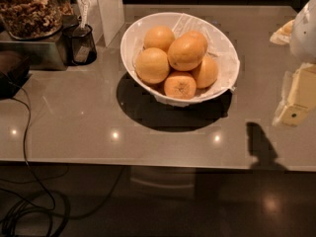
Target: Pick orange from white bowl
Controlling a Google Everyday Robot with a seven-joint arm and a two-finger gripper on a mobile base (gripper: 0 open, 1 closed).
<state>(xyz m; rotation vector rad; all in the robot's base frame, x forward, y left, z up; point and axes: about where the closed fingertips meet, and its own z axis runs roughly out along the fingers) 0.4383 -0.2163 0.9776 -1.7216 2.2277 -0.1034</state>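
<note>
The large, round, yellow-orange orange (186, 52) tops the pile in the deep, glossy white bowl (132, 36) at the far middle of the table (69, 117), well left of your end effector (298, 95) at the right edge, which is fully open.

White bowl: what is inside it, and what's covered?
The white bowl holds piled oranges on crinkled white paper; the largest orange sits on top. The pile hides the bowl's bottom and any fruit beneath. The end effector is right of the bowl, at the frame edge.
</note>
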